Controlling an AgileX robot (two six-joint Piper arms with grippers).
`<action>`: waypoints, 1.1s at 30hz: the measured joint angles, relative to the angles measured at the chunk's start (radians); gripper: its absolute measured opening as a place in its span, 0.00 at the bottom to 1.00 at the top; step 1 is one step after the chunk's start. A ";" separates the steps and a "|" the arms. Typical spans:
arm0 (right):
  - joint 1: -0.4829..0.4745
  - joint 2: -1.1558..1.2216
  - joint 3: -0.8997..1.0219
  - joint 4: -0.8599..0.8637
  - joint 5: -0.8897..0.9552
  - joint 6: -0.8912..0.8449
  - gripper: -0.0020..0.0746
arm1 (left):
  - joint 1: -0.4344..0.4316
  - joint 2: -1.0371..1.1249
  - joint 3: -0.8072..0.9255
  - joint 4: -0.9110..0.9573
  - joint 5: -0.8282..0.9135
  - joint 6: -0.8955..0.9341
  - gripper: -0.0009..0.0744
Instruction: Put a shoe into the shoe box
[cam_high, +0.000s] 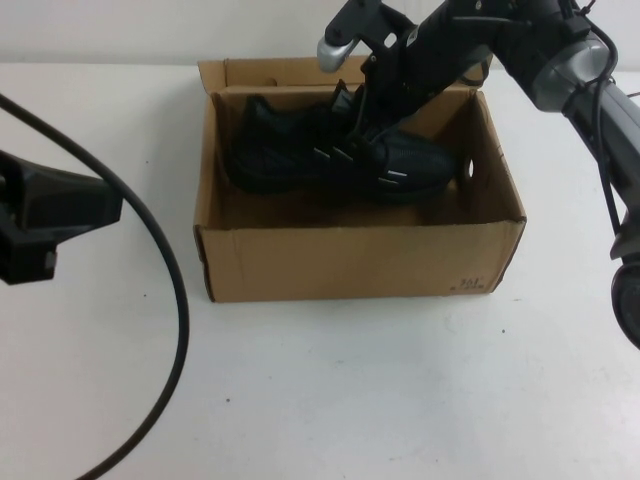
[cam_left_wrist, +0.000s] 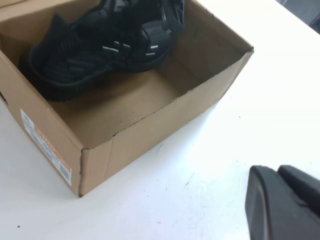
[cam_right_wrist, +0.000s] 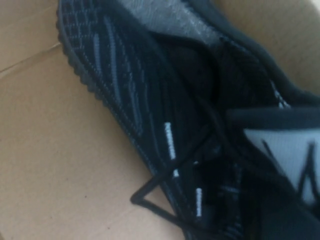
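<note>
Left pincer (cam_high: 45, 225) parked, shut and empty; right pincer (cam_high: 365, 95) pinches shoe (cam_high: 300, 145) inside shoe box (cam_high: 350, 260).

one shoe (cam_high: 330, 150), one shoe box (cam_high: 350, 262)

You couldn't see the right gripper (cam_high: 368, 108) grip: its jaws sat buried against the shoe (cam_high: 335, 150), hidden by the arm. The left gripper (cam_left_wrist: 285, 205) was cut off at the frame edge. The shoe box (cam_high: 350, 258) label stayed too small to read.
</note>
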 joint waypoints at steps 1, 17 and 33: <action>0.000 0.000 0.000 0.000 0.000 -0.002 0.10 | 0.000 0.000 0.000 0.000 0.001 0.000 0.01; 0.000 -0.058 -0.077 -0.009 0.038 0.108 0.16 | -0.019 -0.013 0.000 0.295 0.038 0.045 0.01; -0.061 -0.478 -0.092 -0.020 0.103 0.408 0.01 | -0.172 -0.351 0.004 0.802 -0.119 -0.455 0.01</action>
